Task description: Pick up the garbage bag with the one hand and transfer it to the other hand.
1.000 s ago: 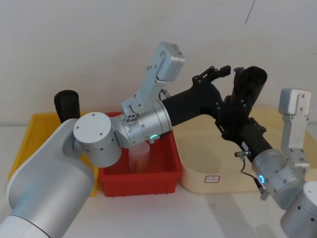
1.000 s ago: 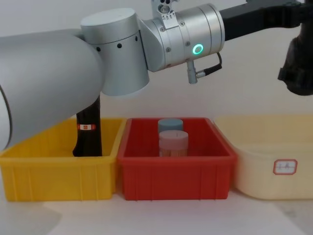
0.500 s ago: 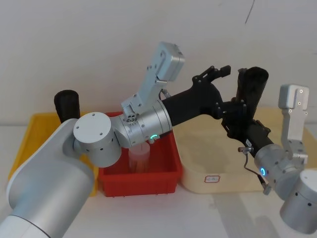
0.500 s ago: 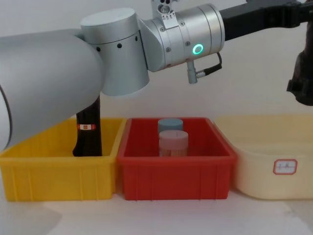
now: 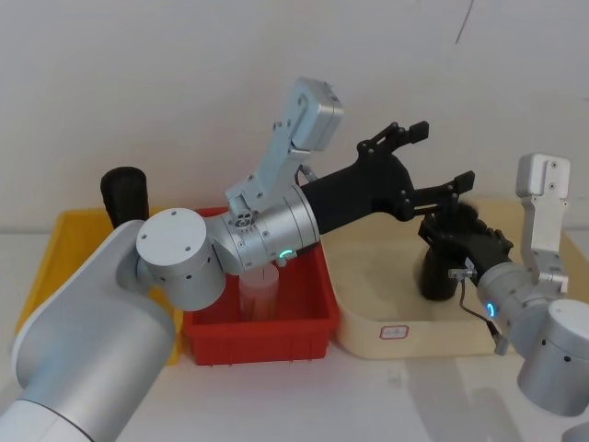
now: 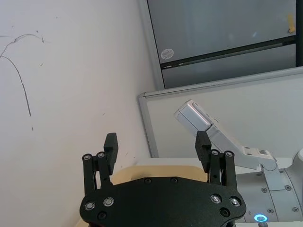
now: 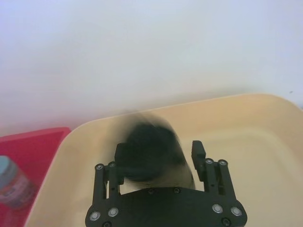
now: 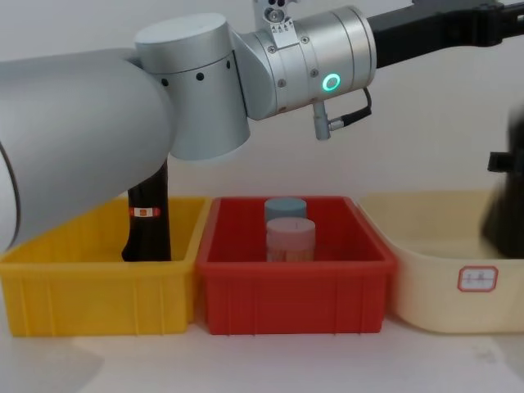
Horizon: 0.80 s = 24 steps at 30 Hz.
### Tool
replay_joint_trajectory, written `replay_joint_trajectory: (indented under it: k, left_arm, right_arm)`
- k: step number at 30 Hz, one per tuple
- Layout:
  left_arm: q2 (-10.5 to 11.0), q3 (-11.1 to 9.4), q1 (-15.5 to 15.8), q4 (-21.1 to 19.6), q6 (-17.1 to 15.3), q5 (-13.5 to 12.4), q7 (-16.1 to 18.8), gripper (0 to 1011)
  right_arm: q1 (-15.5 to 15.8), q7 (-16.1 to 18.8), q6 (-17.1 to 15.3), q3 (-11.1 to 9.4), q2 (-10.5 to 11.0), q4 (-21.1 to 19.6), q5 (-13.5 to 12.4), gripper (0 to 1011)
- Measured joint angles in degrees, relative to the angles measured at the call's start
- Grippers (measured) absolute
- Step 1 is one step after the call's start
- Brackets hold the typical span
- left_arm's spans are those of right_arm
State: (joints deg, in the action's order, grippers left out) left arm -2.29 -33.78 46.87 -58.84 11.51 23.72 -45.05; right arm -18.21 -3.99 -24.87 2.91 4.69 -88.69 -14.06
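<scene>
The garbage bag (image 5: 437, 272) sits blurred inside the cream bin (image 5: 368, 318), at 3 o'clock from the red bin (image 5: 262, 336). The right gripper (image 7: 158, 150) straddles its top; whether it grips cannot be told. The left gripper (image 6: 156, 139) hangs at the bag's 12 o'clock, spread wide and empty.

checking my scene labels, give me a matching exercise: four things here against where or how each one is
1 garbage bag
2 labelled black roll
3 pink-topped jar
4 left gripper

a in the red bin
b raised, fingers open, empty
c in the yellow bin
d in the cream bin, right gripper at it

Pairs: 1-d, 2-c, 3-a, 4-b
</scene>
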Motion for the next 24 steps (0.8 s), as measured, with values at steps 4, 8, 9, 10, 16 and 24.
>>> replay_joint_trajectory:
  k: [4,8,9,10,16,24]
  left_arm:
    - [0.0,0.0,0.0,0.0,0.0,0.0,0.0,1002]
    - [0.0,0.0,0.0,0.0,0.0,0.0,0.0,1001]
    - [0.1,0.0,0.0,-0.1,0.0,0.0,0.0,1002]
    - [0.2,0.0,-0.1,-0.3,0.0,0.0,0.2,1002]
    - [1.1,0.2,-1.3,-2.4,-0.2,-0.4,2.3,1002]
    - [3.2,0.8,-3.9,-7.1,-1.7,-1.9,6.8,1002]
  right_arm:
    - [-0.4,-1.0,-0.1,-0.4,-0.3,0.6,0.6,915]
    - [-0.6,-1.8,0.1,-0.7,-0.6,0.9,1.1,1001]
    - [-0.7,-2.1,0.4,-0.9,-0.7,1.0,1.2,1001]
    - [-0.7,-2.2,0.5,-1.0,-0.7,1.0,1.3,1001]
    - [-0.5,-2.3,1.3,-1.3,-0.9,0.7,1.6,1001]
    - [0.4,-0.3,2.3,-1.2,-0.4,-0.6,1.6,1002]
